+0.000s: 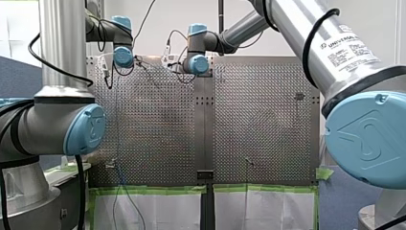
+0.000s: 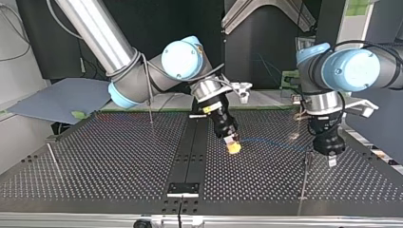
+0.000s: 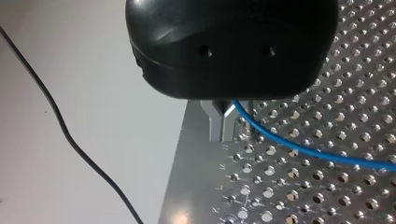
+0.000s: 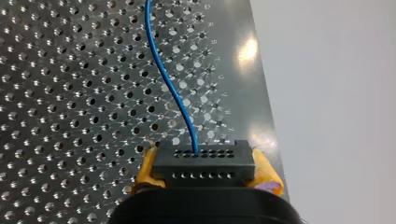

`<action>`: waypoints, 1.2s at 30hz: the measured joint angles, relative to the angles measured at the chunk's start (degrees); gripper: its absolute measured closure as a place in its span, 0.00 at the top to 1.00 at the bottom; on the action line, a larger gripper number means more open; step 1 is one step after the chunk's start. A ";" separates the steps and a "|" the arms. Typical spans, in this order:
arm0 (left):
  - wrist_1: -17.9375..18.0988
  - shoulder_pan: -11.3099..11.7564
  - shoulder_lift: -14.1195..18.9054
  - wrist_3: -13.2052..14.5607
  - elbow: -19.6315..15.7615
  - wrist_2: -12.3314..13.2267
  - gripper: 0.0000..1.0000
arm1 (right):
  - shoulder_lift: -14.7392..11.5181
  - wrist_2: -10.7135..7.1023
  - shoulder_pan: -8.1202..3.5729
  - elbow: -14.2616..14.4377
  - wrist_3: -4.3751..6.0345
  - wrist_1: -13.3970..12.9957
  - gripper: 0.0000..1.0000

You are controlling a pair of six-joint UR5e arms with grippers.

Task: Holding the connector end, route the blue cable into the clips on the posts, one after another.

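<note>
In the right wrist view my right gripper (image 4: 205, 173) is shut on a black connector (image 4: 204, 161), with yellow pads (image 4: 267, 175) on either side of it. The blue cable (image 4: 170, 88) leaves the connector and runs ahead over the perforated plate. In the top view my right gripper (image 2: 233, 145) hangs low over the table's middle. The cable (image 2: 271, 140) runs faintly from it toward my left gripper (image 2: 331, 159) at that view's right. In the left wrist view my left gripper (image 3: 228, 111) is shut, and the blue cable (image 3: 299, 149) comes out from between its metal fingertips near the plate's corner.
Thin posts stand on the table in the top view: one (image 2: 304, 175) just beside my left gripper, one (image 2: 150, 102) at the back and one (image 2: 52, 154) at the left edge. A black centre strip (image 2: 187, 152) splits the plate. A black wire (image 3: 65, 135) hangs beyond the plate's edge.
</note>
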 joint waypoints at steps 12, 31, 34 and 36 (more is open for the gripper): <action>-2.68 0.90 -4.20 -1.03 5.85 0.82 0.00 | 2.24 -0.51 -0.37 -2.58 0.02 0.11 0.00; -0.36 3.37 -6.88 -3.63 6.77 4.20 0.00 | 4.48 -1.32 -4.02 -5.70 -0.05 -0.12 0.00; 0.14 3.77 -7.46 -4.34 6.77 4.85 0.00 | 5.11 -1.86 -4.24 -6.49 -0.05 -0.10 0.00; 0.32 4.04 -7.97 -4.71 6.77 5.41 0.00 | 5.37 -2.02 -4.35 -6.75 -0.05 -0.11 0.00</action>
